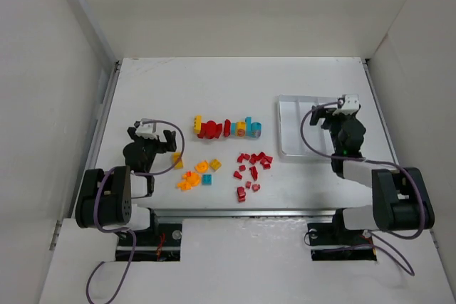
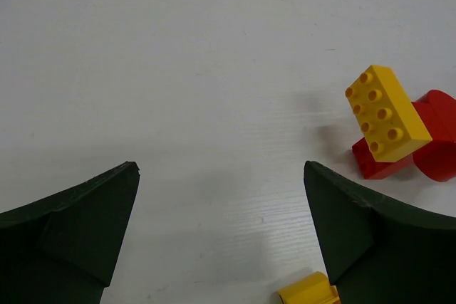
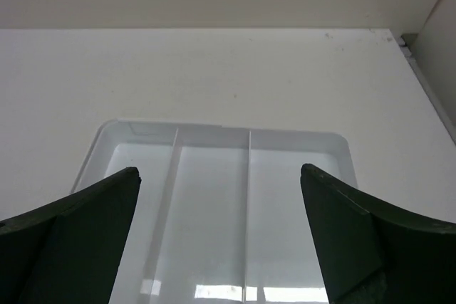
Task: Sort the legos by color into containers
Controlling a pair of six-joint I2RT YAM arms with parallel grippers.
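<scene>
left fingers (image 1: 152, 135) and right fingers (image 1: 339, 113) gape wide, empty; i'd centre the left pair squarely over 1 loose orange lego (image 1: 177, 161).

the counter (image 1: 214, 83) is plain white, and so is the tray (image 3: 214, 127), with no marking. the row of bricks (image 1: 226, 129) mixes yellow, red and light blue; the heap (image 1: 191, 178) is orange and yellow with one light blue brick (image 1: 206, 179), and the scatter (image 1: 251, 169) is all red. the arms (image 1: 107, 197) are black and white with purple cables (image 1: 302, 132), and the left pincer (image 2: 221, 169) and right pincer (image 3: 219, 170) are very dark green.
</scene>
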